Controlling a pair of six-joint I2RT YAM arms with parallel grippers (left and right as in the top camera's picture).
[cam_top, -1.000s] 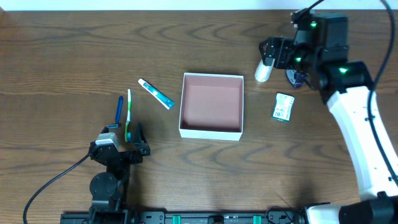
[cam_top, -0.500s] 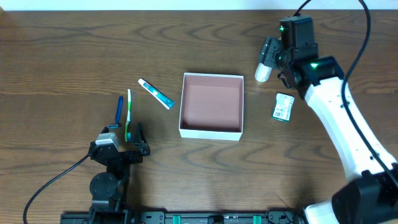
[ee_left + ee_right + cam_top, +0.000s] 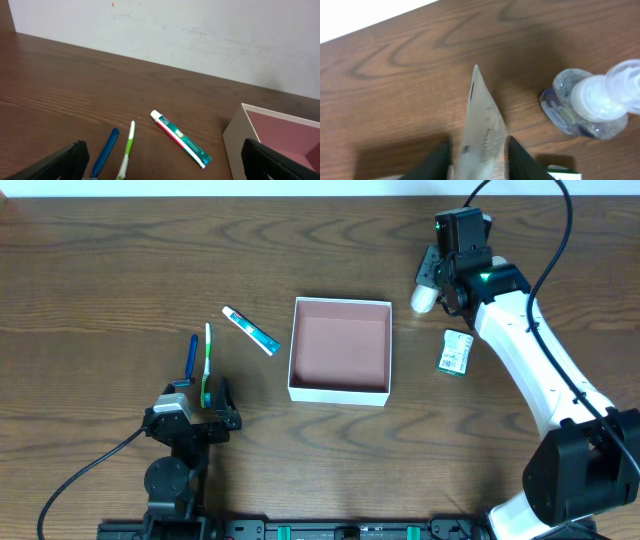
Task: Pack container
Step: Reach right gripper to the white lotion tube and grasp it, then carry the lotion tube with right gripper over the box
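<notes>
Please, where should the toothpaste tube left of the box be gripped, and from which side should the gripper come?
Probably grip the toothpaste tube across its middle, coming straight down from above. It lies flat and diagonal, apart from the container, so the jaws should close across its narrow width, square to its long axis.

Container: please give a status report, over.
Left hand open. Right hand shut on white tube, right of container. Container empty, nothing over it.
</notes>
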